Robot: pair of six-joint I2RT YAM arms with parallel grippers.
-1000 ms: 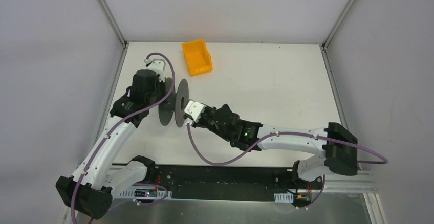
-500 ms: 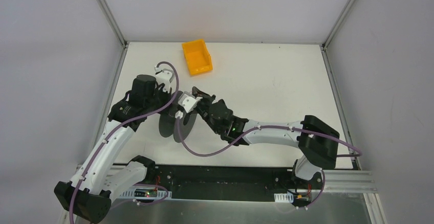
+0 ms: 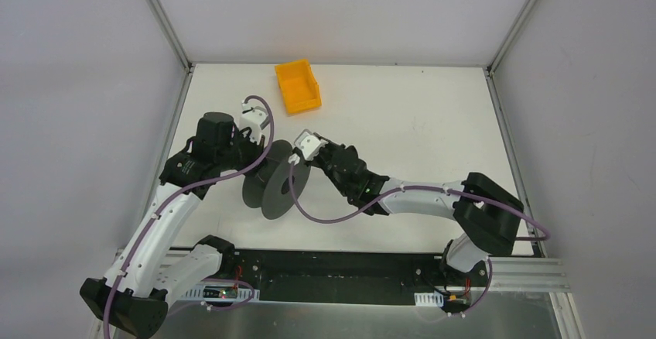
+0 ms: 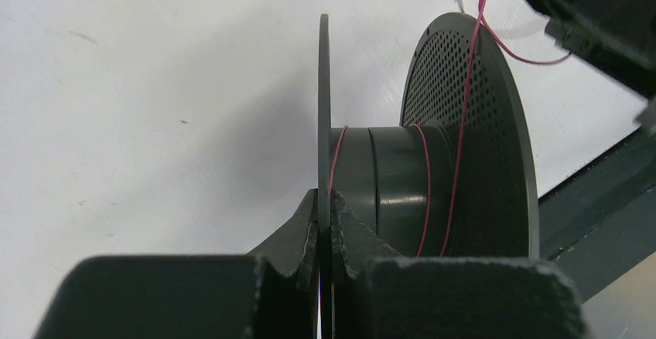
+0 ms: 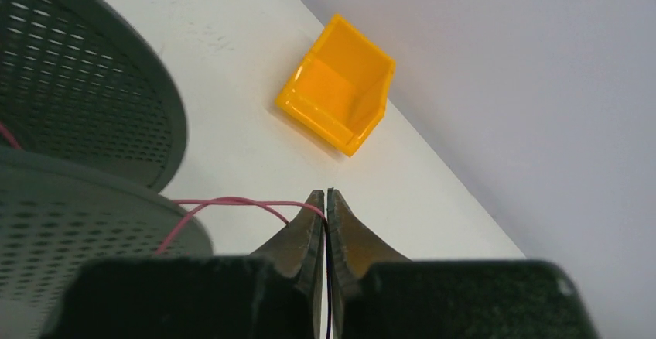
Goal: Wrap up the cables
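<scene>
Left wrist view: your left gripper (image 4: 325, 203) clamped tight on thin near flange of dark spool (image 4: 391, 188), seen edge-on. Far flange round, matte, perforated. Cable (image 4: 462, 99), hair-thin red strand, makes few turns round smooth core, climbs across perforated flange, cut off at frame top. Right wrist view: your right gripper (image 5: 326, 196) pinched together on same strand; cable arcs left from tips toward spool. Glossy orange plastic bin (image 5: 338, 95) sits beyond on white table (image 5: 232, 53). Top view: strand too thin to make out.
</scene>
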